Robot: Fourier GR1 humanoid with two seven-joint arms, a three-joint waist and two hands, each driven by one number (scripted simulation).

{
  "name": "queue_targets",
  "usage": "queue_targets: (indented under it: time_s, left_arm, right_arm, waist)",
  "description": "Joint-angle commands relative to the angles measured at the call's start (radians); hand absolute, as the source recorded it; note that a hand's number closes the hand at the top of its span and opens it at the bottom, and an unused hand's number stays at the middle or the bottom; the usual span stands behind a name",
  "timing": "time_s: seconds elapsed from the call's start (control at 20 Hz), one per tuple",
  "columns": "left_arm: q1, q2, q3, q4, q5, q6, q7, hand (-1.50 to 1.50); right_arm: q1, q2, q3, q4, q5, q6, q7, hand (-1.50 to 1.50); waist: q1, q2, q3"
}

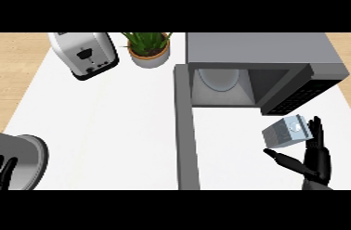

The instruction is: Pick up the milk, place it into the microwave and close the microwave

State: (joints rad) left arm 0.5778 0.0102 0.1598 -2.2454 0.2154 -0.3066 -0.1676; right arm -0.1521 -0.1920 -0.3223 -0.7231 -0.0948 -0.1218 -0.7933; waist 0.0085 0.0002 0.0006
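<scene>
Milk carton (286,131) just beside right hand (316,157) fingers (316,129), spread, thumb apart.

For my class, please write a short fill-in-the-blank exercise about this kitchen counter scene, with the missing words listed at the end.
1. The microwave has its door swung ____.
2. The milk carton is at the robot's ____ hand.
3. Between the toaster and the microwave stands a potted ____.
4. Inside the microwave lies a round white ____.

Missing words: open; right; plant; plate
</scene>
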Motion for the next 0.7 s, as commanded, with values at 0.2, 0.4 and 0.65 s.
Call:
queue_targets:
  time_s: [0.2,0.4,0.65]
  left_arm:
    - [0.017,-0.01,0.017,-0.018,0.004,-0.032,0.009,-1.5]
    - [0.005,-0.01,0.021,-0.027,0.014,-0.022,0.033,-1.5]
    - [-0.075,-0.004,0.041,0.024,0.024,-0.01,0.048,-1.5]
  right_arm:
    - [-0.144,-0.051,-0.074,0.317,-0.028,0.036,-0.201,-1.5]
    - [-0.173,-0.04,-0.065,0.276,-0.053,0.053,-0.165,-1.5]
    - [-0.16,-0.029,-0.091,0.331,-0.101,0.208,-0.255,1.5]
  waist:
    - [0.009,0.002,0.001]
    - [0.004,0.0,0.0]
    - [0.001,0.002,0.001]
